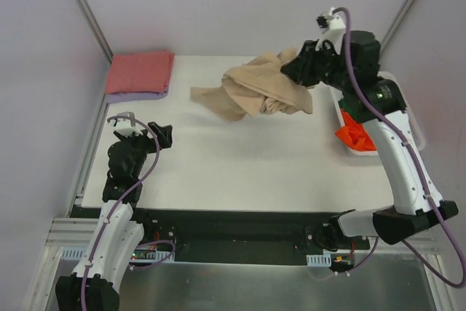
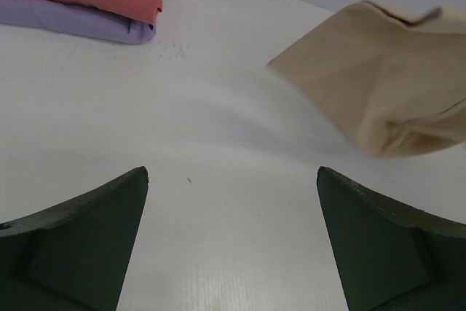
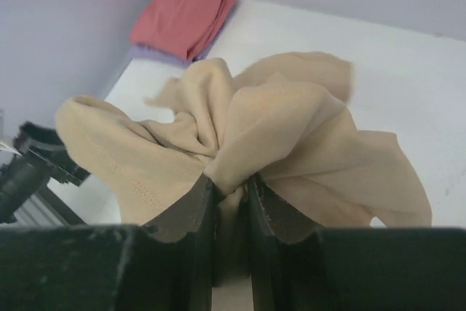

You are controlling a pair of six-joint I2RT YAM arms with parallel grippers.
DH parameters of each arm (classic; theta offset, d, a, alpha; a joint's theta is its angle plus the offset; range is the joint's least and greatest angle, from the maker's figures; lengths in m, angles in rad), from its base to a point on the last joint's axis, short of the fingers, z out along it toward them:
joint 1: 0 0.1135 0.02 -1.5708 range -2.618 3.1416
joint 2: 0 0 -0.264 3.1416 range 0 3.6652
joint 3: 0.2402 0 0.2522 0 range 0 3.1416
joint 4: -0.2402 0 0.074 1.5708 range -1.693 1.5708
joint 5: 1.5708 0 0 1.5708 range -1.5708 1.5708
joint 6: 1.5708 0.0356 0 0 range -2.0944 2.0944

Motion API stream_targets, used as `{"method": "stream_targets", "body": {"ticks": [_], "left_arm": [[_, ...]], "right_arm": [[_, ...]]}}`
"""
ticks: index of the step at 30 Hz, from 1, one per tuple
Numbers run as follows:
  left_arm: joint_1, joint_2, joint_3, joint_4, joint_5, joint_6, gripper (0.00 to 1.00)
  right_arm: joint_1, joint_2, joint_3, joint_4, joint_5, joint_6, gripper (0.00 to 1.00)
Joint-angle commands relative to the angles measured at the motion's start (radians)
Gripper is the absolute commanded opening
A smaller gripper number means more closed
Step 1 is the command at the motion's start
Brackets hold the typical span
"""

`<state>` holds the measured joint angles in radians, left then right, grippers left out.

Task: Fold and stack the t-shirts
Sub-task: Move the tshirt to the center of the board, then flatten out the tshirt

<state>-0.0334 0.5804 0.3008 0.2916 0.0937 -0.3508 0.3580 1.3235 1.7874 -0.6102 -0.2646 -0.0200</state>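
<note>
Nearest, the left gripper (image 2: 233,178) sat low over the near left part of the table (image 1: 247,165), its fingers spread wide with nothing between them. Farther out, the right gripper (image 3: 229,183) was pinching a bunched fold of the tan shirt (image 1: 255,92), which hung crumpled over the far middle of the table. At the right edge, the orange shirt (image 1: 355,132) lay in the white basket (image 1: 362,152). In the far left corner, the folded pink shirt (image 1: 140,72) rested on the lavender shirt (image 1: 138,96).
</note>
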Motion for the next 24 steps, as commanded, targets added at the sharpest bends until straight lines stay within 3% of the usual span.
{"method": "stream_targets", "body": {"ticks": [1, 3, 5, 7, 10, 14, 17, 21, 24], "left_arm": [[-0.005, -0.036, 0.038, 0.001, -0.035, 0.009, 0.99], [-0.003, -0.037, 0.04, -0.011, -0.054, 0.009, 0.99], [-0.005, -0.028, 0.047, -0.02, -0.072, 0.003, 0.99], [-0.003, 0.002, 0.063, -0.04, -0.087, -0.011, 0.99], [-0.003, 0.064, 0.109, -0.087, -0.112, -0.034, 0.99], [-0.005, 0.186, 0.191, -0.179, -0.029, -0.048, 0.99], [-0.003, 0.28, 0.253, -0.282, -0.044, -0.076, 0.99], [-0.003, 0.381, 0.314, -0.466, -0.141, -0.166, 0.99], [-0.003, 0.412, 0.304, -0.543, -0.149, -0.215, 0.99]], "right_arm": [[0.042, 0.103, -0.126, 0.069, 0.058, -0.05, 0.31], [0.041, 0.131, -0.204, 0.04, 0.251, -0.058, 0.52], [0.041, 0.135, -0.299, 0.027, 0.507, -0.054, 0.82], [0.041, 0.123, -0.396, 0.021, 0.663, -0.04, 0.99], [0.042, 0.091, -0.491, 0.026, 0.696, -0.038, 0.96], [0.065, 0.028, -0.617, 0.085, 0.592, -0.028, 0.96], [0.133, -0.013, -0.7, 0.215, 0.504, -0.082, 0.96], [0.261, 0.075, -0.657, 0.276, 0.384, -0.13, 0.96], [0.376, 0.207, -0.562, 0.279, 0.439, -0.117, 0.96]]}}
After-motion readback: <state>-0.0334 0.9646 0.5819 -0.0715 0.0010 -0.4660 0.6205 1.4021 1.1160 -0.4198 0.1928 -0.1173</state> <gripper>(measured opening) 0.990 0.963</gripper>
